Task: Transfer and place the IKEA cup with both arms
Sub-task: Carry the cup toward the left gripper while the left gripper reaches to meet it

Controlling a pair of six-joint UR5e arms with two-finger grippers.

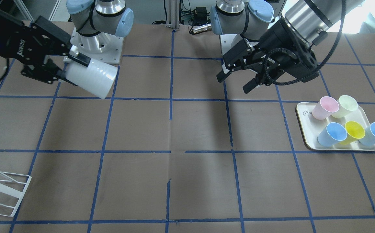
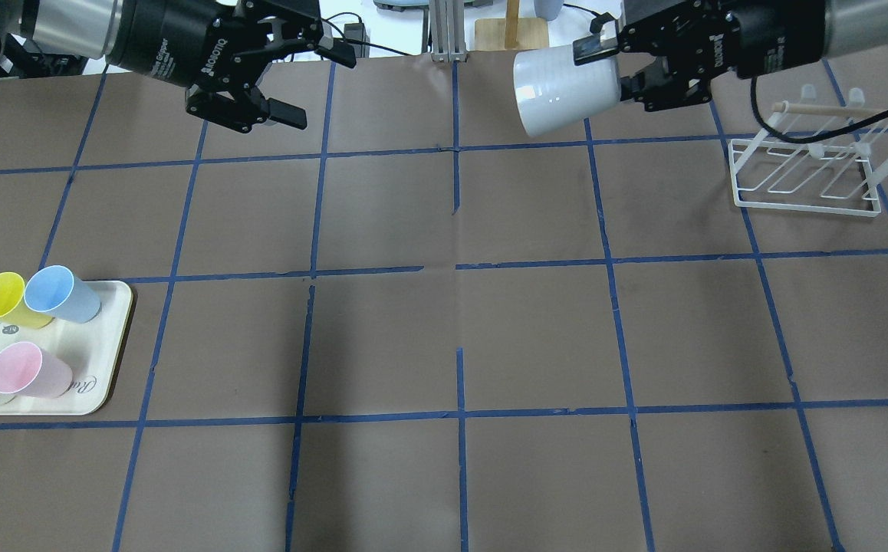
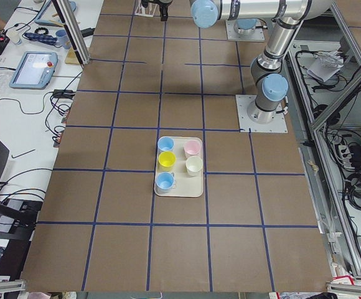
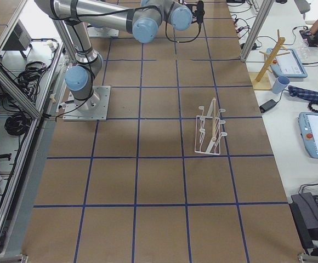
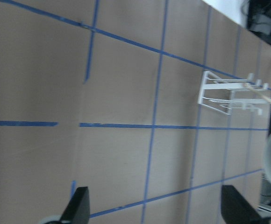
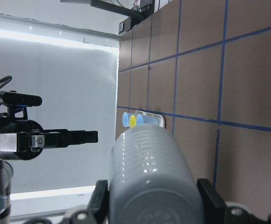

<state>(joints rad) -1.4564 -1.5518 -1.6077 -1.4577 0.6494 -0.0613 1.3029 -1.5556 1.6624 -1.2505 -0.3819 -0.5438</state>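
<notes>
Left gripper (image 2: pixel 314 86) hangs over the far half of the table with its jaws spread wide and nothing between them. It is well apart from the tray (image 2: pixel 118 345) on its own side, where five coloured cups stand.

Past the table's centre line, the cup (image 2: pixel 563 88) is in the air, clear of the table. The right gripper (image 2: pixel 609 73) is clamped on it near the narrow base. Further right the rack (image 2: pixel 804 180) stands on the table, bare of cups, near the right arm but not under the cup.

My reading is that the hand-over half of the job is still to come. The cup is in one arm's grasp only, on the rack's side, and the other arm is empty and closing in on it. What looks left is passing the cup across, then the placing: carrying the cup to its spot, setting it there and letting go. None of that shows as begun.

The cup lies close to level, not upright. Its long axis runs along the table's length, roughly in line with the right gripper. The wide mouth points toward the left gripper and the base toward the right wrist. In the front-facing view the mouth end also dips a little toward the table. From the right wrist camera, the body stretches straight away from the fingers.
</notes>
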